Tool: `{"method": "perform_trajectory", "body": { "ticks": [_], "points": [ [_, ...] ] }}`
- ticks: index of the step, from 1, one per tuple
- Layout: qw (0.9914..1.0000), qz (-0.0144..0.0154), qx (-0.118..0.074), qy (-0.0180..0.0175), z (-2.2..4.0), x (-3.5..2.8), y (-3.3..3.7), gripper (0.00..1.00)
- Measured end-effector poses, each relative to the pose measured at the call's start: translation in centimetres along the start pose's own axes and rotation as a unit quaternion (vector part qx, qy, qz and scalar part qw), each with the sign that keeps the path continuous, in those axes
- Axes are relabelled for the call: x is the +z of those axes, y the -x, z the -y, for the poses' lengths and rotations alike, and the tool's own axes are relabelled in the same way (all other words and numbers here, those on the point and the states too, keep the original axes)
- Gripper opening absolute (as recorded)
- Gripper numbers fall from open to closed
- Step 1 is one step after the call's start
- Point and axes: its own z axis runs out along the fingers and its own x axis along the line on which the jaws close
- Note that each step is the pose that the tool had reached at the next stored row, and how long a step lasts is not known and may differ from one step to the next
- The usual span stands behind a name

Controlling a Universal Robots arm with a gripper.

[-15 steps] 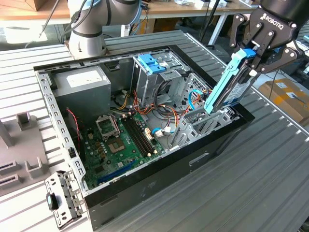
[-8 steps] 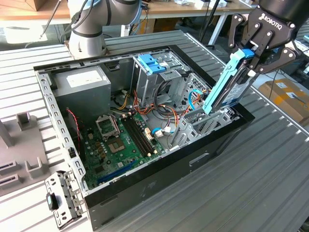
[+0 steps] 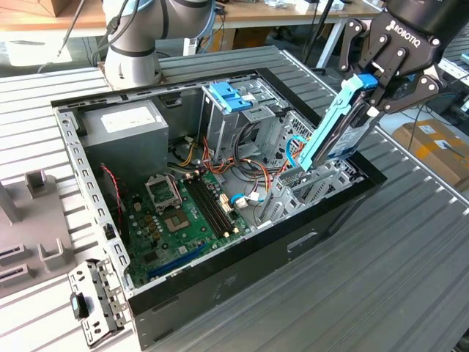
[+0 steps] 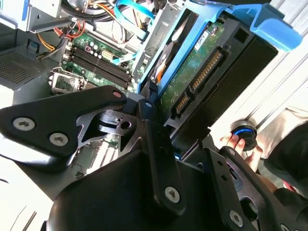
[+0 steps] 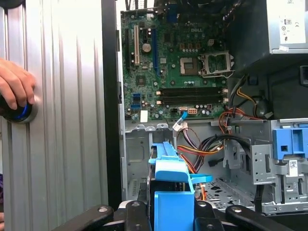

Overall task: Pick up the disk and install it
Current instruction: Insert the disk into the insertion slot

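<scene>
The gripper (image 3: pixel 372 94) is pinching the disk (image 3: pixel 346 133) between its jaws, holding it tilted above the open computer case (image 3: pixel 242 282) (rigid, dense, shock-sensitive, I'd judge); its blue-railed edges are offering safer purchase than the exposed circuit board (image 4: pixel 192 72).

The arm (image 3: pixel 135 40) rises from its base at the far edge of the bench, toward the exterior view's left. Its black wrist (image 3: pixel 421 15) enters at the top right corner of that view. The hand (image 3: pixel 372 86) points downward, tilted toward the exterior view's left, over the bench's right side. Its two fingers (image 5: pixel 134 212) are closed on the disk (image 3: pixel 343 132), one on each side, holding it on edge and slanted.
</scene>
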Motion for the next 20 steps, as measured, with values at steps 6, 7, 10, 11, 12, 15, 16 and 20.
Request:
{"method": "perform_trajectory", "body": {
  "ticks": [6,7,10,11,12,15,16,20],
  "points": [
    [0.99990,-0.0004,-0.014,0.0006,-0.18,0.40,-0.14,0.36],
    [0.99986,-0.0005,-0.017,0.0007,-0.21,0.46,-0.15,0.36],
    [0.99982,-0.0006,-0.019,0.0008,-0.31,0.72,-0.16,0.36],
    [0.99982,-0.0006,-0.019,0.0008,-0.32,0.84,-0.16,0.36],
    [0.99982,-0.0007,-0.019,0.0008,-0.35,0.98,-0.17,0.36],
    [0.99982,-0.0007,-0.019,0.0008,-0.61,1.23,-0.13,0.36],
    [0.99982,-0.0006,-0.019,0.0008,-0.69,1.30,-0.12,0.36],
    [0.99982,-0.0006,-0.019,0.0008,-0.81,1.69,0.12,0.36]
  ]
}}
